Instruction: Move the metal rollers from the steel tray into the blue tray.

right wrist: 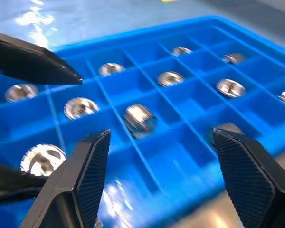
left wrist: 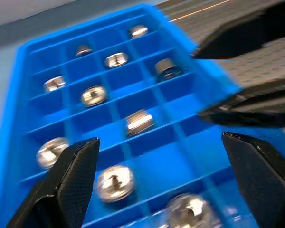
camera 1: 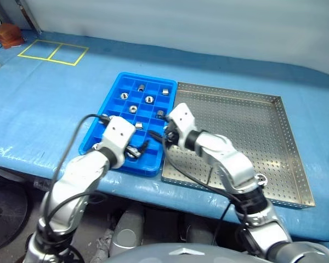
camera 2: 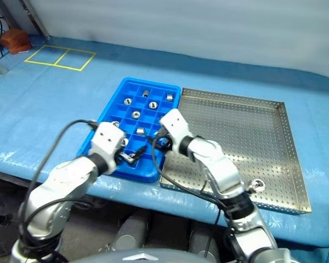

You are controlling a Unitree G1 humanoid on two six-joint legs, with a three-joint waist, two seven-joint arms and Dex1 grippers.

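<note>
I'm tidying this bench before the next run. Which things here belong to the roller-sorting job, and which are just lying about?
Part of the job:
- blue tray, rollers in its compartments
- steel tray
- one metal roller left near the steel tray's front rim

Just lying about:
- yellow tape squares on the table
- brown object at the far corner

Shiny metal rollers (left wrist: 139,121) lie in the glossy blue plastic tray (camera 1: 96,137) beside the perforated matt steel tray (camera 1: 247,126).

Right gripper (right wrist: 161,164): two black fingers spread apart, nothing between them.
Blue tray (right wrist: 190,116): grid of square compartments below the fingers.
Metal rollers (right wrist: 139,118): one per compartment, several cells filled.
Other gripper's finger (right wrist: 33,61): black, over the tray.
</note>
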